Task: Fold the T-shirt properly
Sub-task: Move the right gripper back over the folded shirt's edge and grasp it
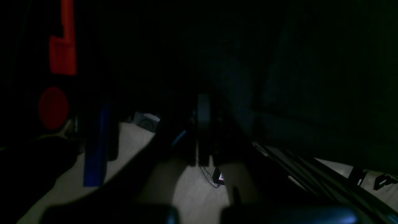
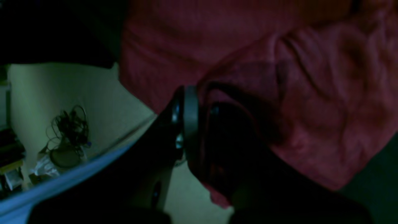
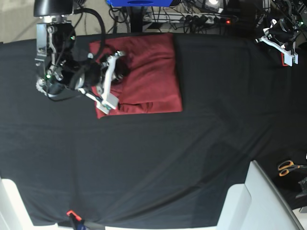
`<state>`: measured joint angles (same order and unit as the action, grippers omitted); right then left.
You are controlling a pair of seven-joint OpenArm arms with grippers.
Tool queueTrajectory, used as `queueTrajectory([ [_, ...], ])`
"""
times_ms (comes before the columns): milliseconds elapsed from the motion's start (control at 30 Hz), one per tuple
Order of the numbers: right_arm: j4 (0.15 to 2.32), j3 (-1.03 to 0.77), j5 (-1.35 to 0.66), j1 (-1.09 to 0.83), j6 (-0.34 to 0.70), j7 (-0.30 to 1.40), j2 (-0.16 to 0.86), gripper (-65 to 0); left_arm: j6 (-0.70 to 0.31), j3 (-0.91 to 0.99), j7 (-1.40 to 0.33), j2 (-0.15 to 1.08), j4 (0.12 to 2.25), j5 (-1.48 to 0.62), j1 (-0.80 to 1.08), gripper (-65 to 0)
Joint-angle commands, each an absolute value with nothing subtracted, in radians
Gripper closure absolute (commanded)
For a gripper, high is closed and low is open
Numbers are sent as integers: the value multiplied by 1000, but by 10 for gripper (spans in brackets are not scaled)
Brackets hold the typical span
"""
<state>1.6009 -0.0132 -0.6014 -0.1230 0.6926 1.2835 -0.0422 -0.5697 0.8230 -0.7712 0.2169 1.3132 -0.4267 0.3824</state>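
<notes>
The T-shirt (image 3: 148,74) lies folded into a squarish maroon block on the black-covered table (image 3: 158,158), toward its far edge. The right gripper (image 3: 111,76) sits over the shirt's near-left part, and in the right wrist view its jaws look pinched onto a rumpled fold of the maroon cloth (image 2: 279,102), which bunches up just beside and past the jaws. One edge of the shirt hangs at the table's rim with pale floor showing beyond it. The left gripper (image 3: 280,45) is well apart from the shirt, off at the far corner of the table on the other side, its jaws clenched on nothing. A pair of orange-handled scissors (image 3: 287,166) lies far from both grippers.
</notes>
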Motion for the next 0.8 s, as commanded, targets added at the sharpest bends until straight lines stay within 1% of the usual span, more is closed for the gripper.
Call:
queueTrajectory([
  [0, 1618, 5, -627, -104, 698, 1262, -53, -2, -573, 828, -757, 234, 1326, -440, 386, 0],
  [133, 1615, 82, -631, -88, 698, 1210, -50, -2, -573, 828, -757, 234, 1330, -440, 386, 0],
  [233, 1601, 87, -627, -76, 698, 1207, -51, -2, -573, 828, -757, 234, 1326, -440, 386, 0],
  [467, 1469, 94, -625, -25, 698, 1205, -53, -2, -573, 828, -757, 234, 1328, -440, 386, 0],
  [567, 1461, 104, -625, -19, 698, 1190, -53, -2, -573, 828, -757, 234, 1328, -440, 386, 0],
  [767, 1455, 214, -625, 8, 698, 1181, -47, -2, -573, 828, -757, 234, 1328, -440, 386, 0],
])
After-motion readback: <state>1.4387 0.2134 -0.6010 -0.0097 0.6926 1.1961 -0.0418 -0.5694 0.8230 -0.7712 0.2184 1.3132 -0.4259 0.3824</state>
